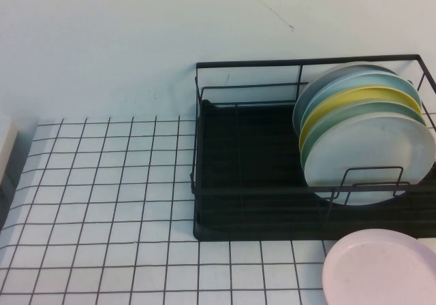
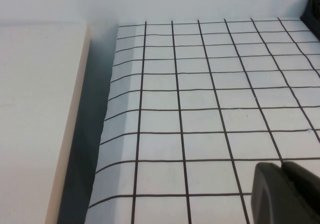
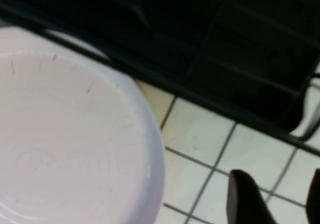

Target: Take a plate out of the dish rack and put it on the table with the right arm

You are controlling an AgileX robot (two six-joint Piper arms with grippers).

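Observation:
The pale pink plate [image 1: 381, 267] lies flat on the gridded table [image 1: 102, 203] at the front right, just in front of the black wire dish rack [image 1: 245, 175]. Neither arm shows in the high view. In the right wrist view my right gripper [image 3: 280, 199] is open and empty over the cloth, beside the pink plate [image 3: 65, 144] and apart from it, with the rack's base [image 3: 210, 49] just beyond. In the left wrist view my left gripper [image 2: 281, 184] is shut and empty above the table [image 2: 200, 109] near its left edge.
Several plates stand upright in the rack's right end: a white one [image 1: 371, 158] in front, then green, yellow [image 1: 354, 101] and blue ones. The rack's left part holds nothing. A beige block [image 2: 35, 114] sits beyond the table's left edge.

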